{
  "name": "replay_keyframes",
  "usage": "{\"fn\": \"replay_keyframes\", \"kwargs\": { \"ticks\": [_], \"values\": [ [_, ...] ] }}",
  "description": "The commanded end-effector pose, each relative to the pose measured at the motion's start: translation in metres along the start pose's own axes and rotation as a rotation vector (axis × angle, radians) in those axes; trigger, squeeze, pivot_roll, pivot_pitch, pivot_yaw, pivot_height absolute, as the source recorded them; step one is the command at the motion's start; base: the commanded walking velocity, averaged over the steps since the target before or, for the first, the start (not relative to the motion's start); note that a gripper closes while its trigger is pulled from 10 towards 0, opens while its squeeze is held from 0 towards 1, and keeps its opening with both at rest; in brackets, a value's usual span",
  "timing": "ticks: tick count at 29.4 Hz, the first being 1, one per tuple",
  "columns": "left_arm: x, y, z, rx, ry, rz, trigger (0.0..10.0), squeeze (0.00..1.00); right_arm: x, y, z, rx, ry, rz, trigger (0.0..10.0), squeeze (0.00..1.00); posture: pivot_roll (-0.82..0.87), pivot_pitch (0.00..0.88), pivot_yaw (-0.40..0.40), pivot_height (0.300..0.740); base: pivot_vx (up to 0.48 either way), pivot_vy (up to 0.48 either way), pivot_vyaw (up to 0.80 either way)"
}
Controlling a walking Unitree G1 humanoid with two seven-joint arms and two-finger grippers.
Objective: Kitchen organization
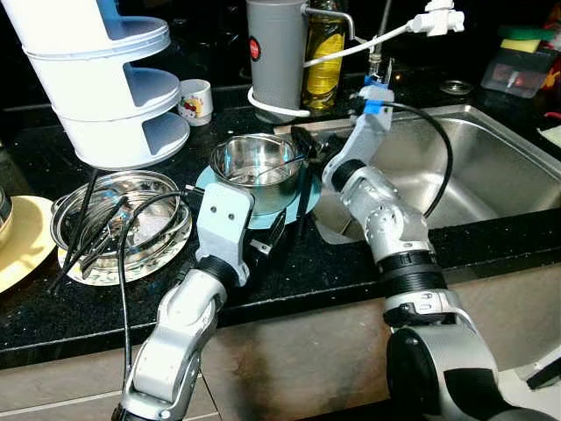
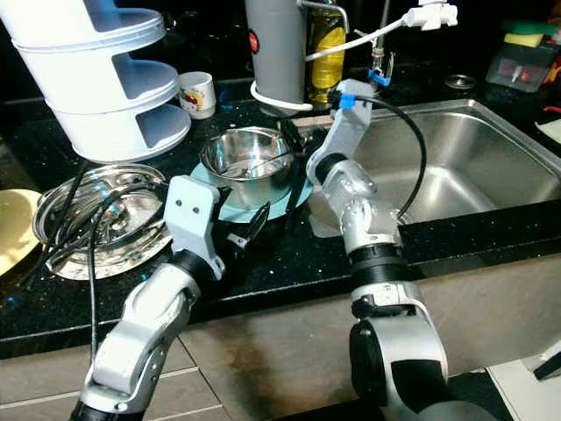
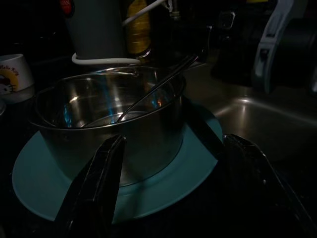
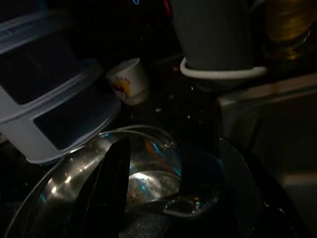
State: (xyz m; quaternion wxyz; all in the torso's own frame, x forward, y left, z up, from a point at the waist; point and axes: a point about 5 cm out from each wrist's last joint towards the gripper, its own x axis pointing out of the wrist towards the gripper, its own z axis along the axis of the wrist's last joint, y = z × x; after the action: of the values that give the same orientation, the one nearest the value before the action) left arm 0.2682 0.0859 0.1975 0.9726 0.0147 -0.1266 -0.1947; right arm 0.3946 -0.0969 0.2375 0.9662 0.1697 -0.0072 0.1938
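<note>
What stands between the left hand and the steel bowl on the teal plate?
Nothing visible. The left hand is open just short of the bowl, which sits on the plate; only bare plate rim lies between. The right hand is at the bowl's far side, not in the path.

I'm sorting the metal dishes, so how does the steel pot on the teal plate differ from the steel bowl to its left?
The steel pot is deep and straight-walled; the steel bowl is wide and shallow. The pot sits on a teal plate with a utensil leaning inside; the bowl sits on a patterned white plate with black cables across it. Both are shiny metal.
</note>
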Motion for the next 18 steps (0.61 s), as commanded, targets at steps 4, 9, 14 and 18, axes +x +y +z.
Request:
{"fn": "replay_keyframes", "kwargs": {
  "ticks": [4,9,14,18],
  "values": [
    [0.0006,0.0027,0.0008,0.01,0.008,0.004,10.0,0.0,0.0027,0.0006,-0.0003,0.003,0.034,-0.007,7.6,0.0,0.02,0.0,0.018,0.74,0.0,0.0,0.0],
    [0.001,0.0027,0.0007,0.008,0.007,0.004,10.0,0.0,0.0031,0.0003,0.0003,0.031,0.032,0.0,0.0,0.0,0.02,0.0,0.017,0.74,0.0,0.0,0.0],
    [0.0013,0.0016,0.0001,0.003,0.009,0.001,10.0,0.0,0.0032,0.0002,0.003,0.059,0.029,0.005,0.0,0.0,0.02,0.0,0.016,0.74,0.0,0.0,0.0],
    [0.0021,0.0007,-0.0003,0.002,0.008,-0.003,10.0,0.0,0.0027,-0.0007,0.0055,0.074,0.022,0.009,0.0,0.0,0.01,0.0,0.017,0.74,0.0,0.0,0.0]
  ]
}}
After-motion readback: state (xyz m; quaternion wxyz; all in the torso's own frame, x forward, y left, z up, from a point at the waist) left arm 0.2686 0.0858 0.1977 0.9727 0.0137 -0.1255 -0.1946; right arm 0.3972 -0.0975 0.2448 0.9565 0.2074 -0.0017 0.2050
